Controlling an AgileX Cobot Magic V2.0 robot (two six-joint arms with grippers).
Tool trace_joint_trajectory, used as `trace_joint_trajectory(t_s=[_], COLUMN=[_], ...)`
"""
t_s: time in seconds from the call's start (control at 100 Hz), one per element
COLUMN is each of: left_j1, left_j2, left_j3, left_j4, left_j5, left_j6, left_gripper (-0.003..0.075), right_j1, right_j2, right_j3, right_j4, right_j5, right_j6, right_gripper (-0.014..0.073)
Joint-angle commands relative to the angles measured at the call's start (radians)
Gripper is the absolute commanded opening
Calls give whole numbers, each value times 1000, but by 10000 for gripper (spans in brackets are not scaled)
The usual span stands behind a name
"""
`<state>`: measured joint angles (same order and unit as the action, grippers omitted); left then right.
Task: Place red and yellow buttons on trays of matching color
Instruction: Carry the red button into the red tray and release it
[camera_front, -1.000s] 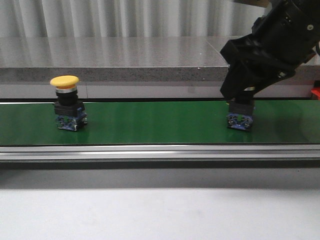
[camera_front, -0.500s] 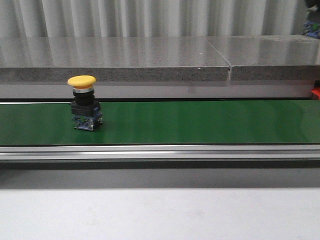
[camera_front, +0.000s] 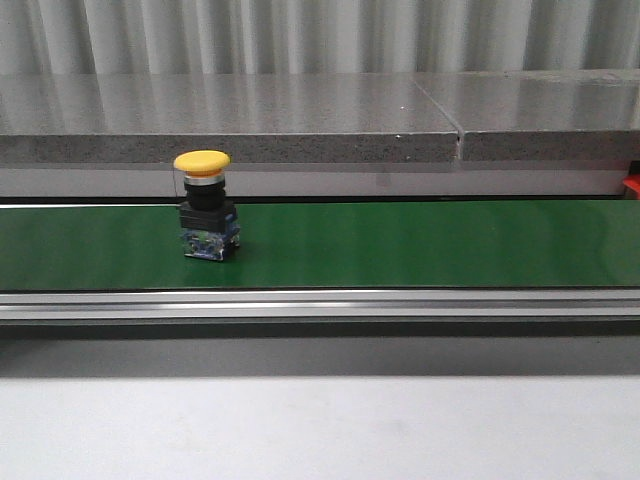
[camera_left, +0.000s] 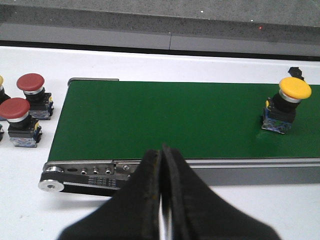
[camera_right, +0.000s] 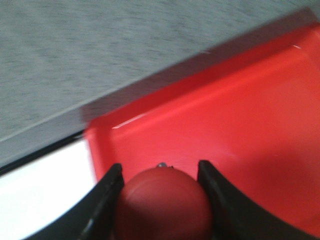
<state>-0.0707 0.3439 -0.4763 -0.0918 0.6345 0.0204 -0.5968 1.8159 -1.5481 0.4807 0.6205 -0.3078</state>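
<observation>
A yellow button (camera_front: 203, 215) stands upright on the green belt (camera_front: 400, 245), left of its middle; the left wrist view also shows this yellow button (camera_left: 285, 105). My right gripper (camera_right: 160, 169) is shut on a red button (camera_right: 162, 207), held over a corner of the red tray (camera_right: 240, 115). My left gripper (camera_left: 162, 152) is shut and empty, hanging in front of the belt's end. Two more red buttons (camera_left: 31, 89) (camera_left: 17, 115) stand on the white table beside that end. Neither gripper shows in the front view. The yellow tray is out of view.
A grey stone ledge (camera_front: 300, 110) runs behind the belt, and an aluminium rail (camera_front: 320, 303) runs along its front. A red edge (camera_front: 632, 187) shows at the far right. White table (camera_front: 320, 430) lies in front of the belt.
The right arm, down on the red button on the belt one second ago, has left the front view with it. The yellow button has ridden to the right along the belt.
</observation>
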Motion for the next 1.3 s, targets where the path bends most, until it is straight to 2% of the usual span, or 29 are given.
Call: trace_joint_trajectory(t_s=[0.0,0.4,0.78,0.88,0.98,1.05,1.14,1.29], left_j1=[-6,-6,-6,-6,-6,-6,-6,-6], left_j2=[8,8,8,8,8,8,8,8], left_j3=[-25,-25,-25,-25,-25,-25,-25,-25], left_j4=[-15,-15,-15,-15,-15,-15,-15,-15], left_j5=[-66,-66,-66,-66,-66,-66,-66,-66], left_j6=[-4,-4,-4,-4,-4,-4,-4,-4], left_gripper=[-21,-21,-21,-21,-21,-21,-21,-21], right_j1=[-40,-58,-58,-58,-58,-58,-58,-58], right_j2=[-6,159,205,205,205,204,202,175], right_j3=[-40,-40,-40,-40,-40,-44,-64,-115], right_j4=[21,21,21,21,21,21,21,22], right_j5=[-61,-101,-69,-53,-48,-49,-36,10], right_j6=[-2,-2,-2,-5,-6,-6,-6,-6], right_gripper=[109,110,125,248,457,565,627,628])
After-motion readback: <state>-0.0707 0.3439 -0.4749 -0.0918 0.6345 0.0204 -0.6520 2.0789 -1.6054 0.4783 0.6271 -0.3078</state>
